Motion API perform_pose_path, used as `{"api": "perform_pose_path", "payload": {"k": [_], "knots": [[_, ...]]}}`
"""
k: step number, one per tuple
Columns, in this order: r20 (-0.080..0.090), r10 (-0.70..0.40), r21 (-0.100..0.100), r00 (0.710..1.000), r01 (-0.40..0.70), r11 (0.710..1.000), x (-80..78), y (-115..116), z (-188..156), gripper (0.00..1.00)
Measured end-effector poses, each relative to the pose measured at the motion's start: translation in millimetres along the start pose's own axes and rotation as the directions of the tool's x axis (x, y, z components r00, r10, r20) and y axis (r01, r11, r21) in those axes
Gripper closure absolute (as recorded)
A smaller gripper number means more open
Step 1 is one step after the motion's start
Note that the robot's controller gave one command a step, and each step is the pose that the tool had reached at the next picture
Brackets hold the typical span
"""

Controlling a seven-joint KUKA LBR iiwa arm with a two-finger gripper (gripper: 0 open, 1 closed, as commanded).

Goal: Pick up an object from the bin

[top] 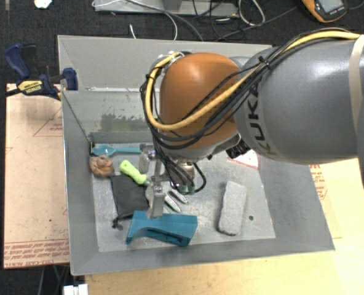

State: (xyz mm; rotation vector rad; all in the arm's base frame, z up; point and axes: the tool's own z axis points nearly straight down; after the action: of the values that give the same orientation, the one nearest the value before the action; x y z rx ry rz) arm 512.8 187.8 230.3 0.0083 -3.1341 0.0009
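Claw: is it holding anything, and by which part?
Cannot tell. The claw hangs at the upper left edge of the teal plastic piece; no clear hold shows.

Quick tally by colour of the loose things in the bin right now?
Teal or blue: 2 (teal plastic piece, light blue stick)
Green: 1 (lime piece)
Brown: 1 (fuzzy lump)
Black: 1 (cloth)
Grey: 1 (foam block)
Silver: at least 1 (pointed metal beside the claw)
White and red: 1 (card under the arm)
Total: at least 8 visible; the arm may hide more.
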Motion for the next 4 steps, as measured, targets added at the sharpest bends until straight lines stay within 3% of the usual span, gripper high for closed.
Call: {"api": "perform_pose_path", "payload": {"k": [1,2,3,4], "knots": [[0.008,0.005,-0.002,1.000,-0.005,1.000,-1.6,-1,-5,0.00],[0.014,0.014,-0.005,1.000,-0.014,1.000,-28.0,-24,47,0.00],[0.014,0.042,-0.008,0.999,-0.042,0.999,-51.5,-4,121,0.00],[0.022,0.064,-0.008,0.998,-0.064,0.998,10.8,-23,141,0.00]]}}
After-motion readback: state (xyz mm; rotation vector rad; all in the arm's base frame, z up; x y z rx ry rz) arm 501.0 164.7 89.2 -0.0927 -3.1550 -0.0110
